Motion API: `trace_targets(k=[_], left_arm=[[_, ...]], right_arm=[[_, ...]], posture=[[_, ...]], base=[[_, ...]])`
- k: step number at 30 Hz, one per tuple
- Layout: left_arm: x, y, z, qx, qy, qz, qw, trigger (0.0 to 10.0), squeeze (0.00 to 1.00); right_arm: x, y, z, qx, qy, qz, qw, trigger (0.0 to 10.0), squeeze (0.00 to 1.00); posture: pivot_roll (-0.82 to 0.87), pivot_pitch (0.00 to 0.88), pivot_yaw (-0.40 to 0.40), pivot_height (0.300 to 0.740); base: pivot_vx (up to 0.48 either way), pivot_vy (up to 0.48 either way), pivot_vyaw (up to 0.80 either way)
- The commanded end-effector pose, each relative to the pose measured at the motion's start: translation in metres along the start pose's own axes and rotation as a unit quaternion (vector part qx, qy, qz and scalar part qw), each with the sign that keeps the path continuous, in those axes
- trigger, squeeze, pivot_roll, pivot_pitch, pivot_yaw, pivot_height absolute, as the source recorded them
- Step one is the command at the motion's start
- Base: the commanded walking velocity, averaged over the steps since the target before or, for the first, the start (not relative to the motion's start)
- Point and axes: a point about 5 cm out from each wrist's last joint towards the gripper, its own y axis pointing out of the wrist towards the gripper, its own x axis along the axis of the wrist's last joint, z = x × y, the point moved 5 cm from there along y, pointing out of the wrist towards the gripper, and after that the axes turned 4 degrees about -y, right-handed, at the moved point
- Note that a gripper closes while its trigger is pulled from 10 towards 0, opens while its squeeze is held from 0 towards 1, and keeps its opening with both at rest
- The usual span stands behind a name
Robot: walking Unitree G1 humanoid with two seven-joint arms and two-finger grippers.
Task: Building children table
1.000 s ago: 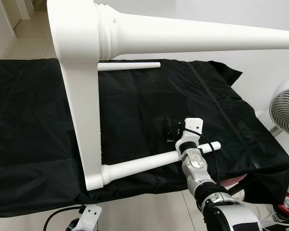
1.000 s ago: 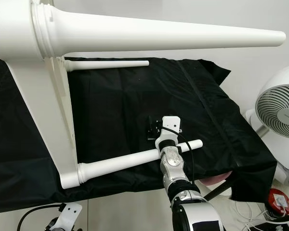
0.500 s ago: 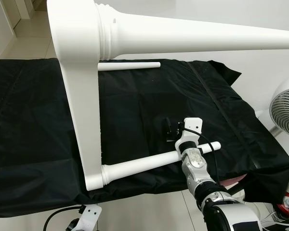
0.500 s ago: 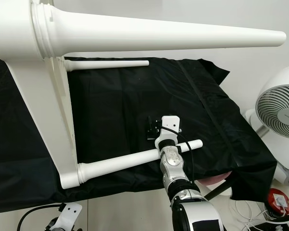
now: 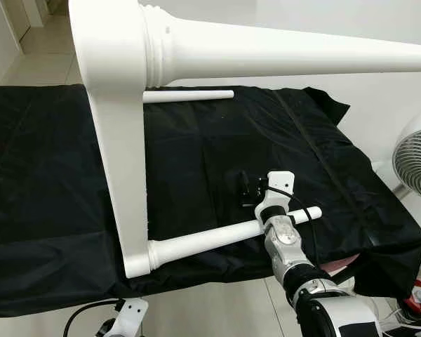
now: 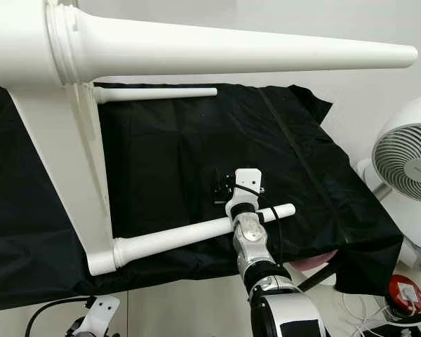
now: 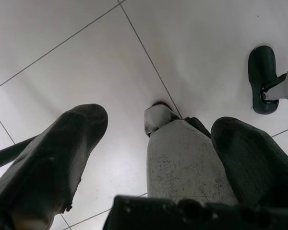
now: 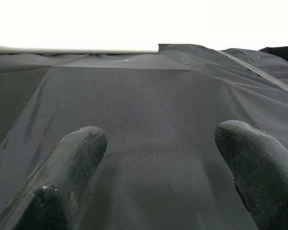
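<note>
A white children's table (image 5: 119, 161) lies on its side on a black cloth (image 5: 49, 175). One thick leg (image 5: 288, 56) juts out close below my head. A second leg (image 5: 203, 241) lies along the cloth's near edge, and a third leg (image 5: 189, 95) lies at the far side, also seen pale in the right wrist view (image 8: 77, 49). My right gripper (image 5: 248, 188) hovers open just beyond the near leg, its arm crossing over that leg. Its fingers (image 8: 81, 143) have only black cloth between them. My left gripper (image 7: 158, 129) hangs open over the tiled floor, holding nothing.
A white fan (image 6: 407, 168) stands on the floor to the right of the cloth-covered surface. A red object (image 6: 405, 295) with cables lies below it. The cloth drapes over the near and right edges. My own foot (image 7: 261, 76) rests on the floor tiles.
</note>
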Motion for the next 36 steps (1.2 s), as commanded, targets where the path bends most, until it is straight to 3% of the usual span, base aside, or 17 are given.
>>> trace_targets(k=[1,36], left_arm=[[-0.0138,-0.0010,-0.0059,0.005,0.000,0.023,1.000,10.0,0.00],[-0.0175,-0.0016,-0.0060,0.006,0.000,0.027,1.000,10.0,0.00]], right_arm=[[-0.0101,-0.0038,-0.0032,-0.005,-0.003,0.021,1.000,10.0,0.00],[-0.0104,-0.0044,-0.0007,-0.003,-0.001,0.021,1.000,10.0,0.00]], posture=[[0.04,0.000,-0.100,0.740],[0.05,0.000,-0.100,0.740]], base=[[0.000,0.000,0.00],[0.000,0.000,0.00]])
